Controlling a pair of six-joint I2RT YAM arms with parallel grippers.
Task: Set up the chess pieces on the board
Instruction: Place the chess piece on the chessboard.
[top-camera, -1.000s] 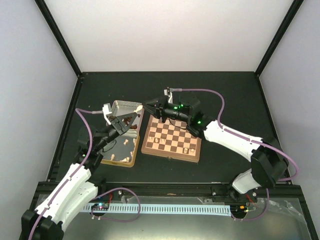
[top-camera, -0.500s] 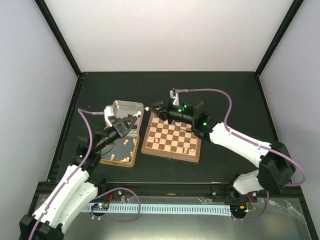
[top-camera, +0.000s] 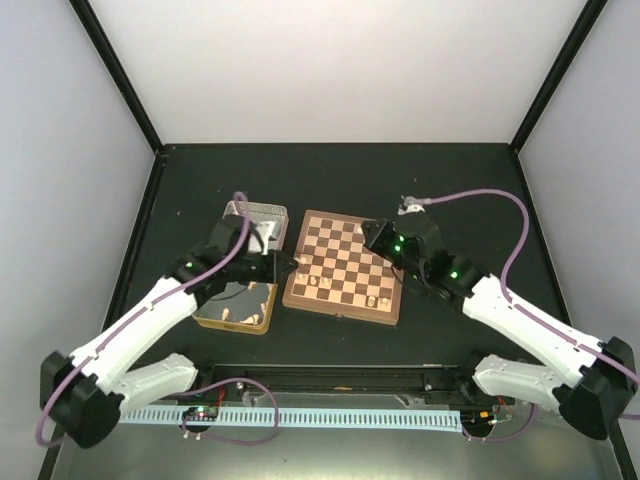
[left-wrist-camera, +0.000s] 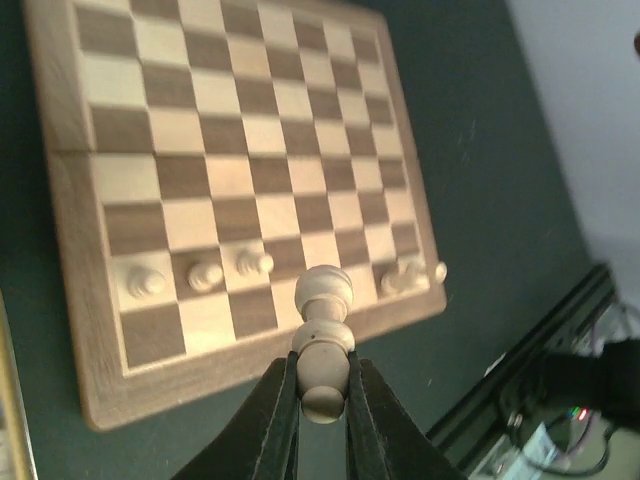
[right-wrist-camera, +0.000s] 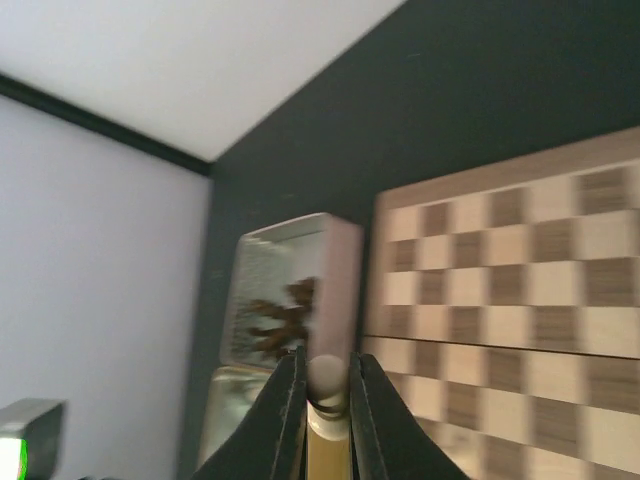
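Chess pieces (left-wrist-camera: 205, 275) sit in three places: a few pale ones stand on the board's near rows, and the rest lie in two tin halves at the left of the tabletop (top-camera: 450, 190). The far tin half (top-camera: 255, 212) holds the dark men (right-wrist-camera: 275, 325). The near tin half (top-camera: 215, 318) holds several pale ones.

My left claw (left-wrist-camera: 322, 365), over the left edge of the board (top-camera: 340, 309), is clamped on a pale piece (left-wrist-camera: 322, 300) by its lower body. My right claw (right-wrist-camera: 326, 372), over the far right squares, pinches another pale piece (right-wrist-camera: 327, 445).

My worry is that a rounded piece held this thinly could swivel, land tilted and topple its standing neighbours. With both arms over one board, they could also clash.
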